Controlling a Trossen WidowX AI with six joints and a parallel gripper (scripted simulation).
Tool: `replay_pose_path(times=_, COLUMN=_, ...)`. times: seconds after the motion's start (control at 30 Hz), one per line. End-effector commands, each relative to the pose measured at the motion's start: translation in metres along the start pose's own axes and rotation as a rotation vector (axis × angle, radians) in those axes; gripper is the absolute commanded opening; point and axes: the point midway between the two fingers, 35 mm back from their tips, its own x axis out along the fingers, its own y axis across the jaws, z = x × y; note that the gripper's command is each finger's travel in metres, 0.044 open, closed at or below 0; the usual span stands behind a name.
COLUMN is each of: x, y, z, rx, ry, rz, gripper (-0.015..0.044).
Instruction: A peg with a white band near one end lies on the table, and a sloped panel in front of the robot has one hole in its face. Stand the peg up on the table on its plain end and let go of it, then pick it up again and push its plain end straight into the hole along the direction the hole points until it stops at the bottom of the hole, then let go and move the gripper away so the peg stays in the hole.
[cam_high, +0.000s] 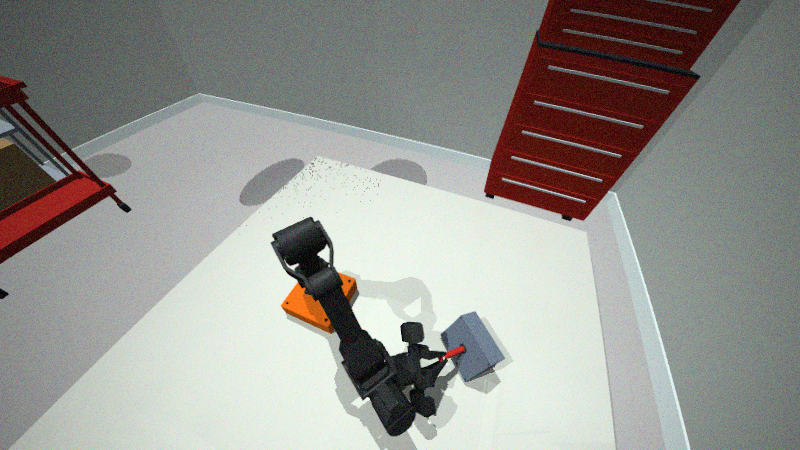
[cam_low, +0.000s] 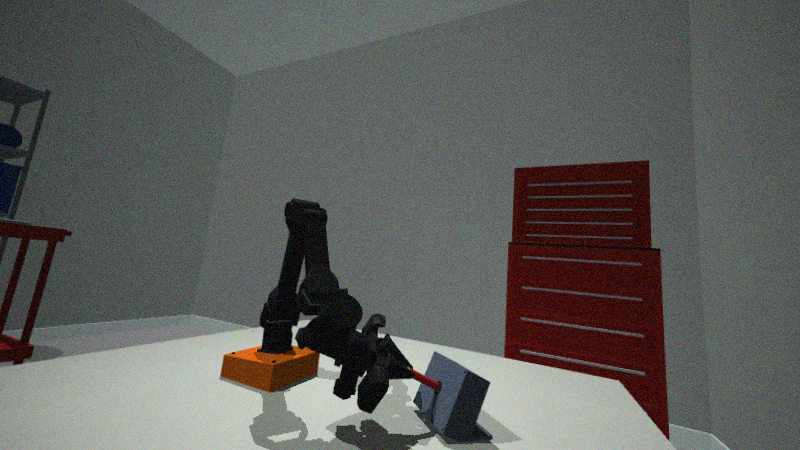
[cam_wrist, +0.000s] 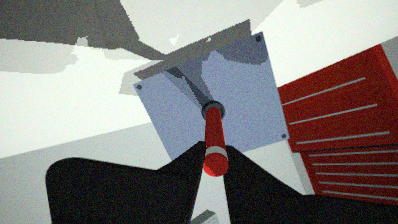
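The red peg is held tilted, its plain end at the mouth of the hole in the blue-grey sloped panel. The wrist view shows the dark rim of the hole around that end; how deep the end sits is hidden. The white band is near the end toward the camera. My gripper is shut on the peg by its banded end, a short way out from the panel face.
The orange base of the arm stands on the white table. The panel has a foot plate at its lower edge. A red drawer cabinet stands beyond the table.
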Motion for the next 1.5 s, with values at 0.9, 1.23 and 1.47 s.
replay_pose_path(times=0.9, x=0.021, y=-0.001, z=0.002, rx=0.002, ry=0.001, rz=0.001, gripper=0.0)
replay_pose_path(times=1.23, x=0.026, y=-0.001, z=0.002, rx=0.002, ry=0.002, rz=0.001, gripper=0.0)
replay_pose_path(times=1.47, x=0.027, y=-0.001, z=0.002, rx=0.001, ry=0.001, rz=-0.002, gripper=0.0)
